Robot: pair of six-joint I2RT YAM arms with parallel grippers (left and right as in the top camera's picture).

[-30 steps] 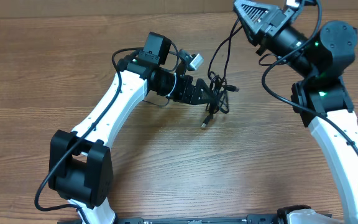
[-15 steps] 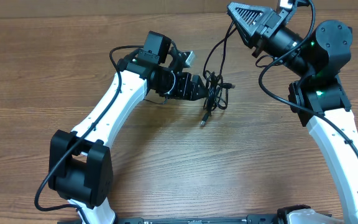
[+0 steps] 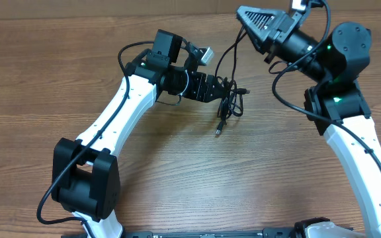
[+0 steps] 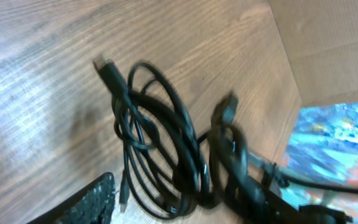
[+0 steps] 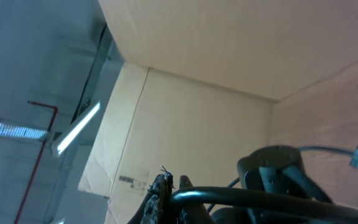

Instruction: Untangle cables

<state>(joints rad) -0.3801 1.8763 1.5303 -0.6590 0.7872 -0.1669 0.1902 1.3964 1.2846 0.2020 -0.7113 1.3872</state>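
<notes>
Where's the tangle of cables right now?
In the overhead view the cables hang above the table near the middle of its far half, at the jaws of the left gripper, with two strands rising toward the right gripper.

We log the left arm: white shell links, bulky matte-black joint housings, and a boxy black camera block by the wrist. A thin black arm cable loops outside the shell. The right arm is the same build, and we see small green lights on its black joints. Right finger: black wedge, latticed face. Left finger: black, finely ridged.
</notes>
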